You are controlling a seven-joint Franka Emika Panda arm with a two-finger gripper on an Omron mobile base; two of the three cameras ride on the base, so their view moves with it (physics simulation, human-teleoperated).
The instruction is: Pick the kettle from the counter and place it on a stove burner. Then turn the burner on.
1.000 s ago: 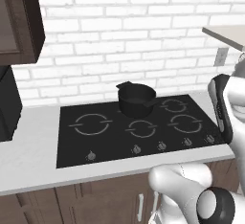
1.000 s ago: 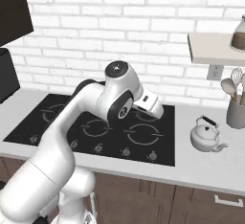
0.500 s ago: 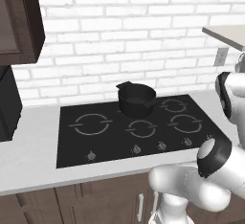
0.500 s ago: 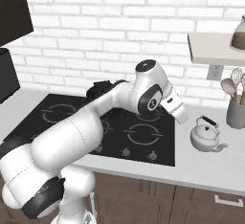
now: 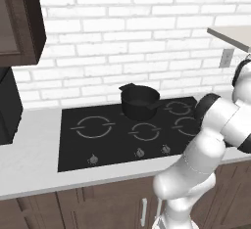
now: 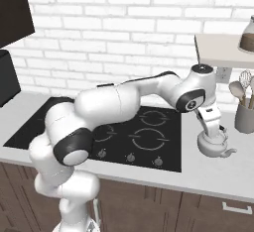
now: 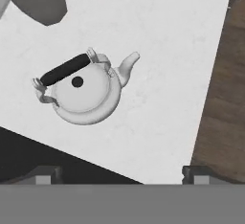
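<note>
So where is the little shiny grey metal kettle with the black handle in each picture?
Left base view: not in it; the white arm fills that side.
Right base view: the small silvery-grey metal kettle sits at right, partly behind the gripper.
Hand view: upper left of centre.
Shared landmark: the pale off-white counter beside the black glass cooktop.

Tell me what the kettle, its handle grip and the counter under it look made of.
Kettle: seemingly polished metal, pale silvery-grey with soft sheen. Handle grip: matte black, perhaps plastic or rubber; the look leaves it open. Counter: smooth off-white slab with faint mottling, stone-like or laminate.
</note>
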